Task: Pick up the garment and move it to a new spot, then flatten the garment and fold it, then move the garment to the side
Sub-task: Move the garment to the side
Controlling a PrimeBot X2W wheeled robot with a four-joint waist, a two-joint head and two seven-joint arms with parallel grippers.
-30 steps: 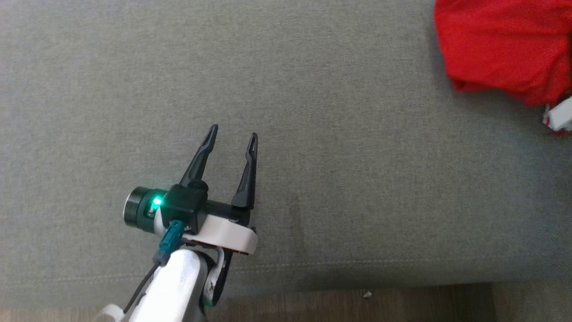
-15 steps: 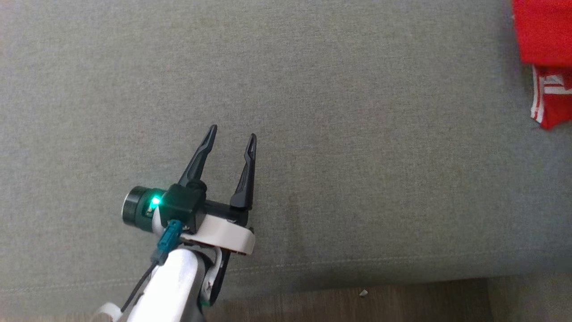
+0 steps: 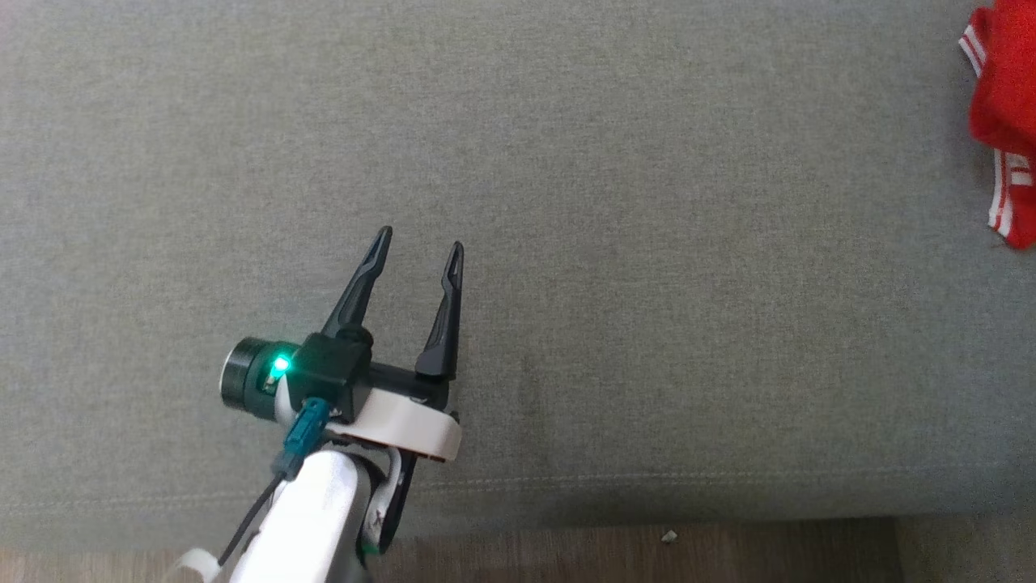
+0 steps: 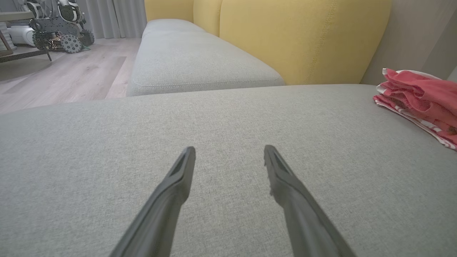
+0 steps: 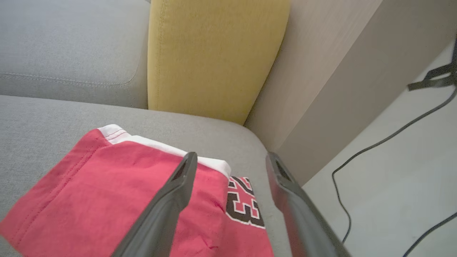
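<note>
In the head view the left gripper (image 3: 421,239) hangs open and empty, the garment (image 3: 1008,121) far to its right. Its wrist view shows the garment (image 4: 417,94) seemingly folded. In the right wrist view the right gripper (image 5: 230,155) gapes empty over the garment (image 5: 107,185); lift straight off, snagging nothing.

Seat (image 3: 647,243) is found bare and open ahead of the left hand (image 3: 422,239). Passage is bounded by cushions (image 4: 303,39) behind and the garment (image 3: 1008,121) at the right edge.
</note>
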